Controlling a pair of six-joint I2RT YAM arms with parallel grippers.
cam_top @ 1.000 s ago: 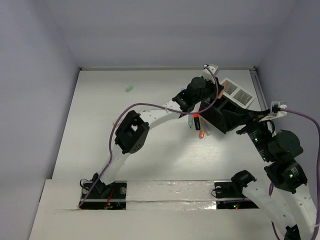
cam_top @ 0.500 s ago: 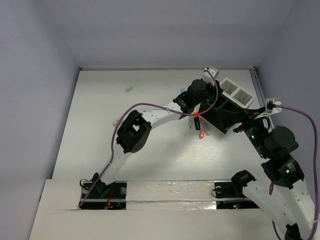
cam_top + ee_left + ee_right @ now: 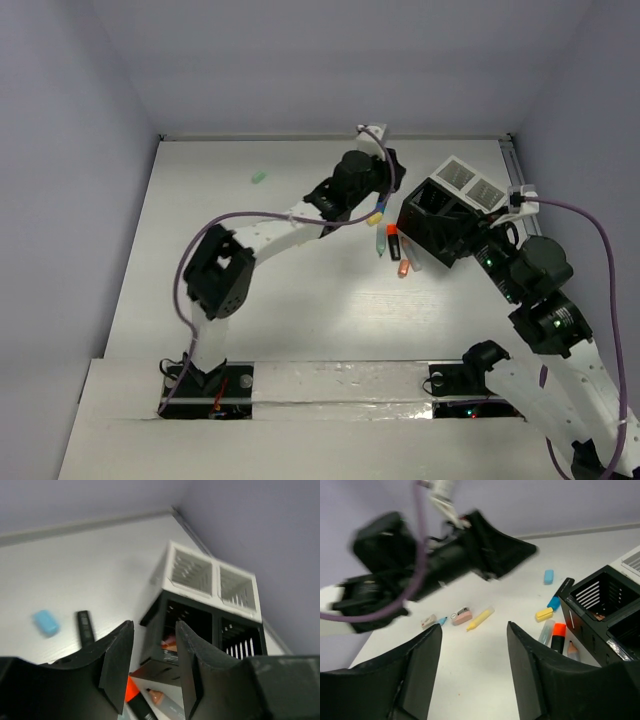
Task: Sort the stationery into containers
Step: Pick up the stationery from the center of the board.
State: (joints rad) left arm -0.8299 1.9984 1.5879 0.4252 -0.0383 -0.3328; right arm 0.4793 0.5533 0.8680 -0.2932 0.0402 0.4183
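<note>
Both are empty, opened ready for a pick, I'd judge: left claw (image 3: 152,630) half-open just beside the black box (image 3: 440,225), right claw (image 3: 470,630) spread wide facing it. Orange marker (image 3: 393,241) and others lie on the bench (image 3: 300,320) against that box, unsorted.

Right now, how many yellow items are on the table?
2: a yellow marker beside the pink block, and a yellow block near the black box. Others may be hidden.

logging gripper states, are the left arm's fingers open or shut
Open. In the left wrist view the fingers stand apart, and the black box shows through the empty gap between them.
</note>
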